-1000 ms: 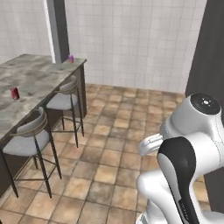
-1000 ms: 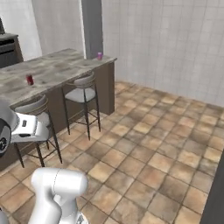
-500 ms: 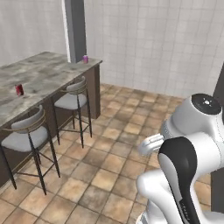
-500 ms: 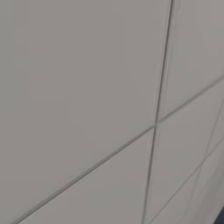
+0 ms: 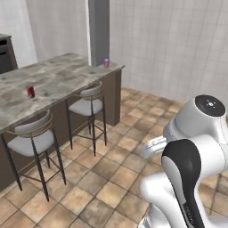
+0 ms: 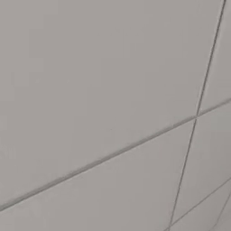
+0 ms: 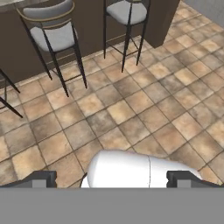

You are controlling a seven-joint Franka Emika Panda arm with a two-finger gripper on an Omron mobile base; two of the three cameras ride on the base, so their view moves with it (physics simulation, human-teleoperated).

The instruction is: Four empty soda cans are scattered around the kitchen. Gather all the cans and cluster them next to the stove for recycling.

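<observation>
Marble-topped bar counter (image 5: 62, 78) carrying two soda cans: one red can (image 5: 30, 91) near the front edge, one pink-purple can (image 5: 106, 63) at the far end beside a grey pillar (image 5: 99, 26); two grey stools (image 5: 84, 107) tucked below on brown floor tiles (image 7: 131, 100); gripper (image 7: 111, 178) spread wide, holding nothing, above the floor.

Brown tiled floor (image 5: 111, 178), marble bar counter (image 5: 58, 80), two stools (image 5: 87, 107)
</observation>
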